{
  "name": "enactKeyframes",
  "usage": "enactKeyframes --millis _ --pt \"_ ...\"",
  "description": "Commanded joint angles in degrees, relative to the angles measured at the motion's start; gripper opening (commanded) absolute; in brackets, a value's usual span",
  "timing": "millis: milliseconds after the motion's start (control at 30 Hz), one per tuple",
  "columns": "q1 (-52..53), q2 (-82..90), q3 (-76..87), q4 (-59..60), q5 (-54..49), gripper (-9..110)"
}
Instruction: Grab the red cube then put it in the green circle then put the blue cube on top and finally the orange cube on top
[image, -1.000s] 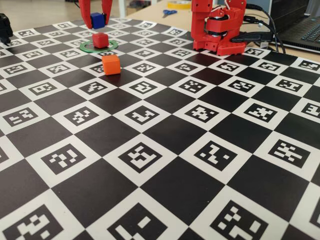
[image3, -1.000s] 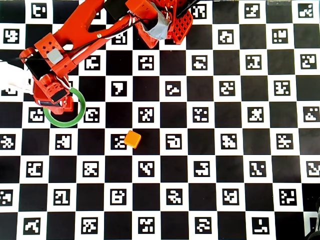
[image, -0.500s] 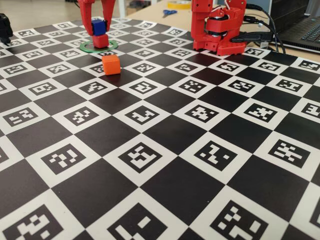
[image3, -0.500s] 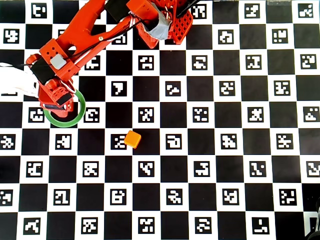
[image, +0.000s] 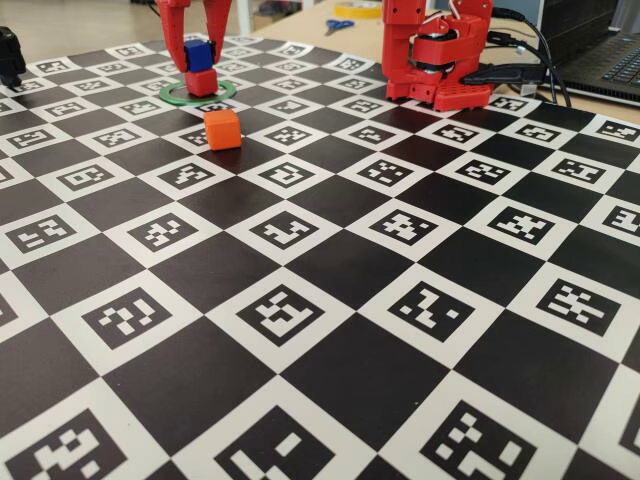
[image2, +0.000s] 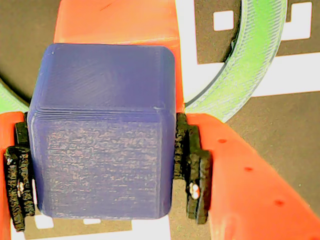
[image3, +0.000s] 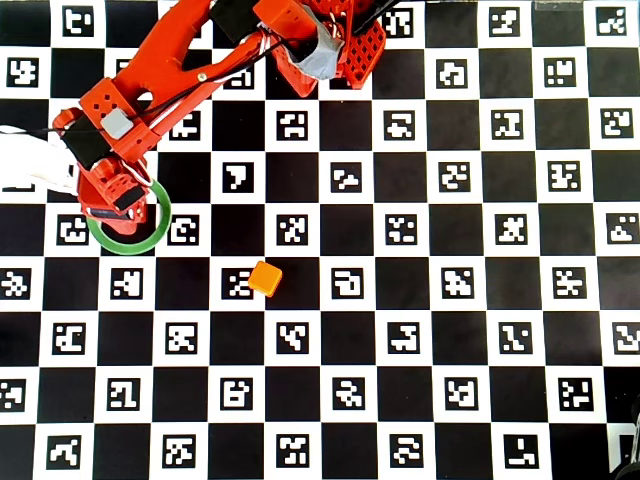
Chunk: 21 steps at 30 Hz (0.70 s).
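Claw (image: 198, 55) vertical over green circle (image: 225, 92), clamping blue cube (image: 198, 54) atop red cube (image: 200, 82).

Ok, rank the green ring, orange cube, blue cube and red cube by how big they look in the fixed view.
1. green circle, widest
2. orange cube, though it sits nearer the camera
3. blue cube and red cube: about alike, both partly hidden by the gripper, so unranked

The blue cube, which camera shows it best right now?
The wrist view: the blue cube fills the frame, clamped between the gripper pads. The fixed view shows it small, sitting atop the red cube. In the overhead view the arm hides it.
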<state>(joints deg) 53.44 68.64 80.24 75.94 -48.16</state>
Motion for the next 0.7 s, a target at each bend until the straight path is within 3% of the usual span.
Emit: enactKeyframes --millis 0,333,667 --pt "0.0 4.2 -1.2 1.3 -0.4 25" --pt "-0.2 6.6 -19.3 15.5 2.4 25" --pt "-6.9 10.7 -33.7 29.5 8.3 25"
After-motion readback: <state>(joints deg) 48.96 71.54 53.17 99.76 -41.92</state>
